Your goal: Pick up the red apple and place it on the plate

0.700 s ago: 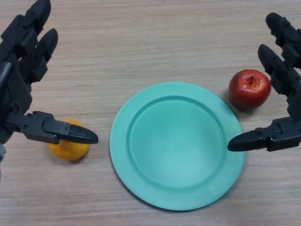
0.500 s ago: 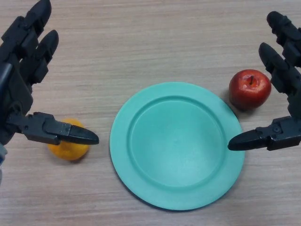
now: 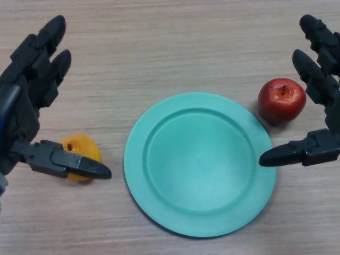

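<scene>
Here the apple sits right of the plate, on the worktop, below the spread fingers of the empty right hand; the left hand, also spread and empty, shows at the frame's left.

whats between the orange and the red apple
In the head view the green plate lies between the orange on the left and the red apple on the right. The apple sits just off the plate's upper right rim.

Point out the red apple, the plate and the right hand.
red apple (image 3: 281, 100), head view, on its upper front skin.
plate (image 3: 200, 162), head view, on its bare centre.
right hand (image 3: 316, 149), head view, on the thumb's base.
</scene>
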